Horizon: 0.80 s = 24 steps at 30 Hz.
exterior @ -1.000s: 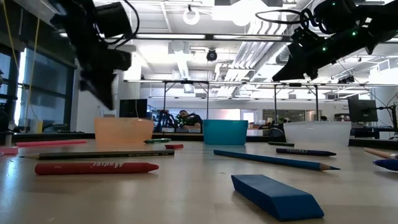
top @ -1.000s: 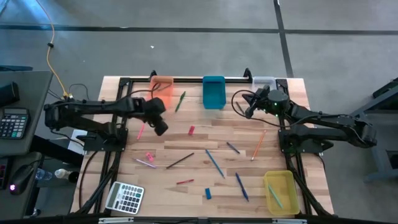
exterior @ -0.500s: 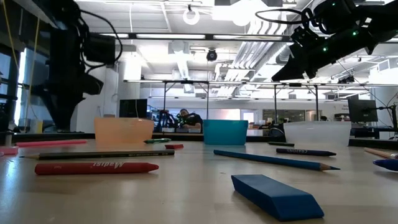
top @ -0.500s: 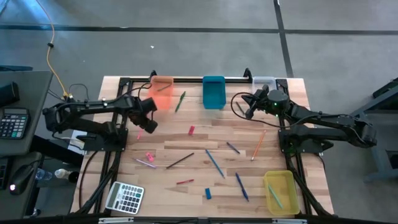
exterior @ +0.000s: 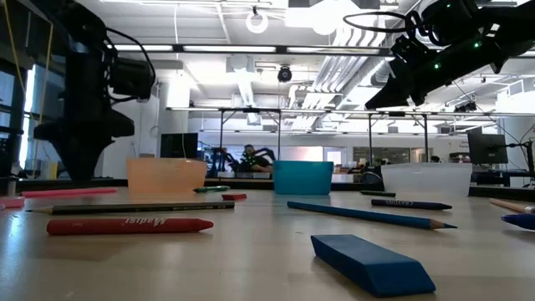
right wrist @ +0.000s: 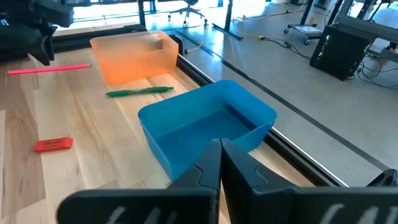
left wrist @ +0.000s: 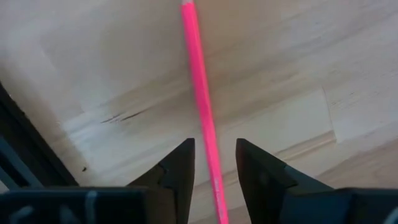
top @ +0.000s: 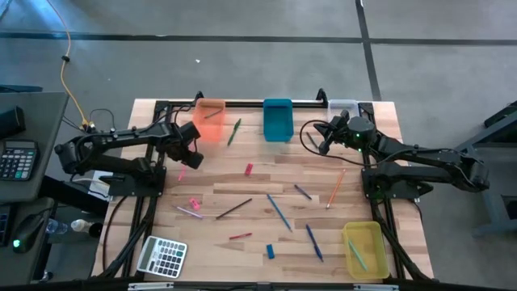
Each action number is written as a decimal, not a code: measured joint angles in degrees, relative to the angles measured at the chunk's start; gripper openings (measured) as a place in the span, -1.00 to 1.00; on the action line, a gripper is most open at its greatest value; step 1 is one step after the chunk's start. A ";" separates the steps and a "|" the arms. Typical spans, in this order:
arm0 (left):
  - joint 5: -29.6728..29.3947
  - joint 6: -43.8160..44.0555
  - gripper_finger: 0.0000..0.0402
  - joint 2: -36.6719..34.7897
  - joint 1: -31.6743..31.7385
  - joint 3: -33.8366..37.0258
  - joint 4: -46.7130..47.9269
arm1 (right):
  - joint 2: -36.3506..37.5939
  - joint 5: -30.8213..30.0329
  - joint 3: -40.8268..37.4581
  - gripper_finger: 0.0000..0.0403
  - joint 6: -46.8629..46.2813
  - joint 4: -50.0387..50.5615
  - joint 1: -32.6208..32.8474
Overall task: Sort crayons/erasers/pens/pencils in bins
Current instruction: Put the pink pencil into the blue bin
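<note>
Here the left gripper (left wrist: pixel 213 163) hangs over a thin pink pencil (left wrist: pixel 200 99) that lies flat on the pale wooden table (top: pixel 266 202), its two dark fingers (left wrist: pixel 177 167) parted with the pencil running between them; whether they touch it cannot be told. In the high view this gripper (top: pixel 187 150) sits near the table's left edge, just in front of the translucent orange plastic bin (top: pixel 210 119), with the pink pencil (top: pixel 182 170) beside it. The right gripper (top: pixel 324 139) is at the far right part of the table, between the teal rectangular bin (top: pixel 277 118) and the clear whitish bin (top: pixel 342 106), its fingers (right wrist: pixel 205 163) pressed together with nothing between them. Its wrist view shows the teal bin (right wrist: pixel 208 127), the orange bin (right wrist: pixel 134 56), a green pen (right wrist: pixel 140 91) lying between them, and a small red eraser block (right wrist: pixel 53 144). The yellow bin (top: pixel 364 250) stands at the near right corner with a stick inside. Blue pens (top: pixel 279 212) and an orange pencil (top: pixel 335 187) lie scattered mid-table, a blue eraser (top: pixel 271 251) near the front. In the low view that blue eraser (exterior: pixel 372 262) lies closest, a red stick (exterior: pixel 129 225) to its left. A grey calculator (top: pixel 162 256) rests at the near left corner.
</note>
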<state>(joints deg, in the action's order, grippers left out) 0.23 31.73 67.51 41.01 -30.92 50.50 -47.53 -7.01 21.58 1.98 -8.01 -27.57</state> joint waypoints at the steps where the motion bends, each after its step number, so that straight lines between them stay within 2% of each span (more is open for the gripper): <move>1: 0.00 0.50 -0.49 0.07 0.27 0.20 0.05 | 0.00 -0.01 0.00 -1.00 0.00 0.00 0.00; 14: -0.28 2.27 -0.50 4.98 0.38 0.24 -2.54 | 0.00 1.16 0.04 -1.00 0.63 -0.01 0.00; 24: -0.46 2.02 -0.50 4.87 0.38 0.24 -2.60 | 0.00 1.23 0.04 -1.00 1.07 -0.02 0.00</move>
<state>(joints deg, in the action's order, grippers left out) -0.23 33.75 72.38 41.39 -30.68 47.90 -47.53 -5.78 21.63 3.05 -8.03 -27.57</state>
